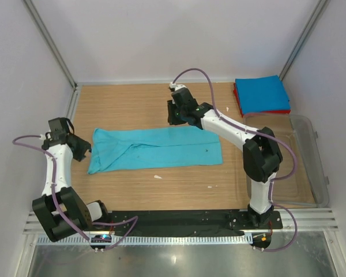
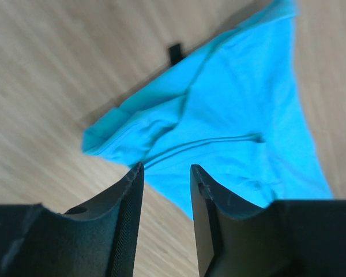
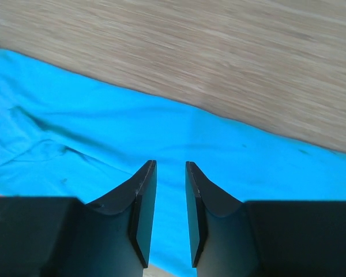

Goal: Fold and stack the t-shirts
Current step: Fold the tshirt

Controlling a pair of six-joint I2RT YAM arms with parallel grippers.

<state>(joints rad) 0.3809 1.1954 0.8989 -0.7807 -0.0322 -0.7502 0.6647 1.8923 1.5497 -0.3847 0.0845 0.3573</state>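
The turquoise t-shirt (image 1: 155, 149) lies flat mid-table as a long folded strip. In the left wrist view its left end (image 2: 230, 115) is bunched, with a sleeve seam showing. My left gripper (image 1: 82, 148) hovers just off that left end; its jaws (image 2: 167, 168) stand open with only cloth and wood behind them. My right gripper (image 1: 173, 117) hangs over the strip's far edge, jaws (image 3: 170, 164) narrowly open and empty above the cloth (image 3: 104, 144). At the back right the folded blue t-shirt (image 1: 260, 93) rests on the folded red one (image 1: 237, 96).
A clear plastic tub (image 1: 312, 167) stands along the right side of the table. Small white scraps (image 1: 157, 176) lie on the wood in front of the strip. Grey walls and metal posts close in the left, back and right.
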